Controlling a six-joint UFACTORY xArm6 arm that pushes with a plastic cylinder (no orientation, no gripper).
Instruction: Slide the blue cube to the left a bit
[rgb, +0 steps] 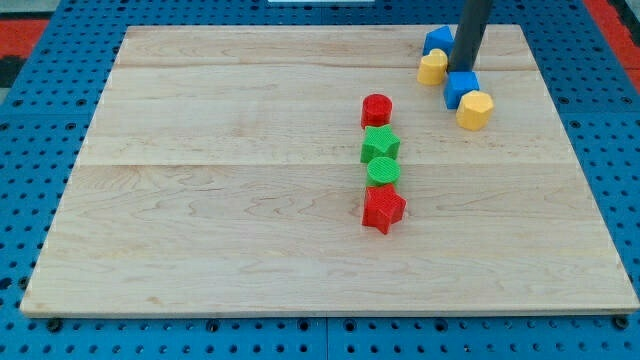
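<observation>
The blue cube (460, 89) sits on the wooden board (200, 200) at the view's upper right, touching a yellow hexagonal block (475, 110) at its lower right. My tip (464, 70) stands right at the cube's top edge, between it and another blue block (437, 41) to the upper left. A yellow block (432, 68) lies just left of my tip.
A column of blocks runs down the board's middle: a red cylinder (376, 109), a green star (380, 144), a green cylinder (383, 171) and a red star (383, 209). Blue pegboard surrounds the board.
</observation>
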